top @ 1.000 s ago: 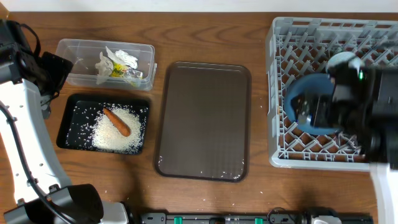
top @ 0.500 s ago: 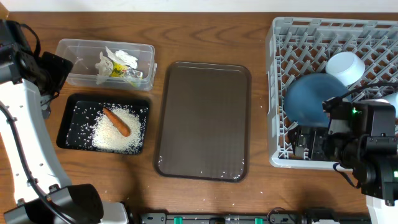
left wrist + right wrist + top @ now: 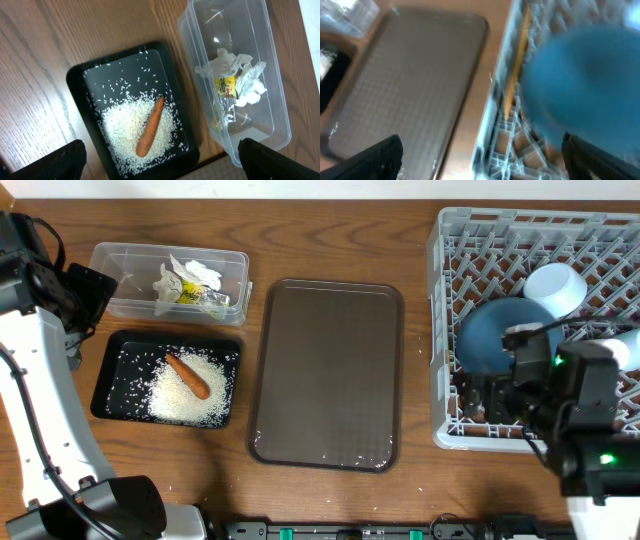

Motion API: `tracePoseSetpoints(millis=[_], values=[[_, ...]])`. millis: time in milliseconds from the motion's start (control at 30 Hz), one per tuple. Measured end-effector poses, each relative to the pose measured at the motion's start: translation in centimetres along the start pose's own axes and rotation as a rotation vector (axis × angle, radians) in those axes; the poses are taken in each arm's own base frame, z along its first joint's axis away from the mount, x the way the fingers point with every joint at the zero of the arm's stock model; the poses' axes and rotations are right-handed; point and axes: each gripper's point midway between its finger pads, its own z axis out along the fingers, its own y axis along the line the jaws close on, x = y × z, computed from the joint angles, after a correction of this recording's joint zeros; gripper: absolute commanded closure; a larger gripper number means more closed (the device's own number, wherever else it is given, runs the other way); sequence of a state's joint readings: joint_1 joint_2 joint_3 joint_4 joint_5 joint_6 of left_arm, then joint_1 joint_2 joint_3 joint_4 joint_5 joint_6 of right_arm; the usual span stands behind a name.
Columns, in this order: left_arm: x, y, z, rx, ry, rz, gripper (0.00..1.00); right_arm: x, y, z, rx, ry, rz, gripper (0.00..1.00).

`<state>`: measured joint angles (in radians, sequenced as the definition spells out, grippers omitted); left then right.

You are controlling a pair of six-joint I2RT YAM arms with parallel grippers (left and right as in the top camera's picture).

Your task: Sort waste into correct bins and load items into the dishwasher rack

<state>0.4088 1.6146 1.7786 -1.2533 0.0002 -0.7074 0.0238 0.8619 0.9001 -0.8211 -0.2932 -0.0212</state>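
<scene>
The grey dishwasher rack [image 3: 445,330] holds the large dark-blue bowl [image 3: 490,335], leaning on its pegs, and a small white bowl [image 3: 556,285] behind it. My right gripper [image 3: 485,398] hangs open and empty over the rack's front left corner. Its blurred wrist view shows the open jaws [image 3: 485,167], the dark-blue bowl [image 3: 585,85] and wooden chopsticks [image 3: 516,65] in the rack. The black tray [image 3: 115,395] holds rice [image 3: 195,402] and the carrot [image 3: 187,375]. The clear tub [image 3: 125,275] holds crumpled wrappers [image 3: 192,285]. My left gripper [image 3: 90,292] is open [image 3: 165,172] above the tray.
A large dark-brown serving tray [image 3: 325,375] lies between the bins and the rack, with a few rice grains near its front edge. Loose grains lie on the wooden table in front of the black tray. My left arm's white base stands at the left edge.
My right gripper has come off the dark-blue bowl and drawn back toward the rack's front edge. The bowl stays in the rack. The left arm has not moved.
</scene>
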Motion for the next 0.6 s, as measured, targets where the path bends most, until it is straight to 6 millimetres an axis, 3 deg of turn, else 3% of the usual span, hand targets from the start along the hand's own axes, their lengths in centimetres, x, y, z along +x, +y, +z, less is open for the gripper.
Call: tracePoseSetpoints(millis=[233,367,600], values=[[0.0,0.0,0.0,0.0,0.0,-0.001,0.01,-0.9,1.7,1.6,-0.103,-0.4,-0.242,0.01],[0.0,0.0,0.0,0.0,-0.001,0.0,0.01,0.3,2.2,1.7,-0.111,-0.564,-0.33,0.01],[0.0,0.0,0.0,0.0,0.0,0.0,0.01,2.8,1.9,1.9,-0.078,-0.707,-0.382,0.01]])
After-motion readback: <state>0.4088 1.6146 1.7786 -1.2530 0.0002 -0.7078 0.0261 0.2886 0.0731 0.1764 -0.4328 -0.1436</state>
